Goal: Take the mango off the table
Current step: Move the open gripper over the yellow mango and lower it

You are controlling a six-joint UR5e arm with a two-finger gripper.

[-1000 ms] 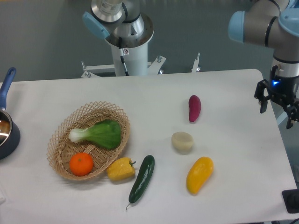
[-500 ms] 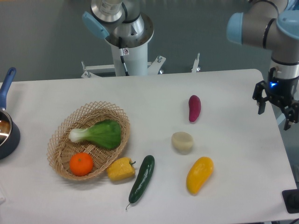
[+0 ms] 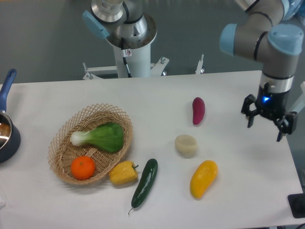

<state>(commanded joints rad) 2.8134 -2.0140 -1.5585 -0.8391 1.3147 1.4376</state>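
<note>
The mango (image 3: 203, 178) is a smooth yellow-orange fruit lying on the white table (image 3: 228, 90), front right of centre. My gripper (image 3: 264, 130) hangs over the table's right side, up and to the right of the mango and well apart from it. Its two black fingers point down and stand open with nothing between them.
A pale round vegetable (image 3: 186, 145) lies just behind the mango and a purple sweet potato (image 3: 198, 110) farther back. A cucumber (image 3: 145, 182) and a yellow bell pepper (image 3: 123, 172) lie left of it. A wicker basket (image 3: 64, 151) holds greens and an orange. A pot (image 3: 5, 136) is at the left edge.
The gripper has moved left and slightly toward the front, from the table's right edge to over the tabletop. The objects on the table have not moved.
</note>
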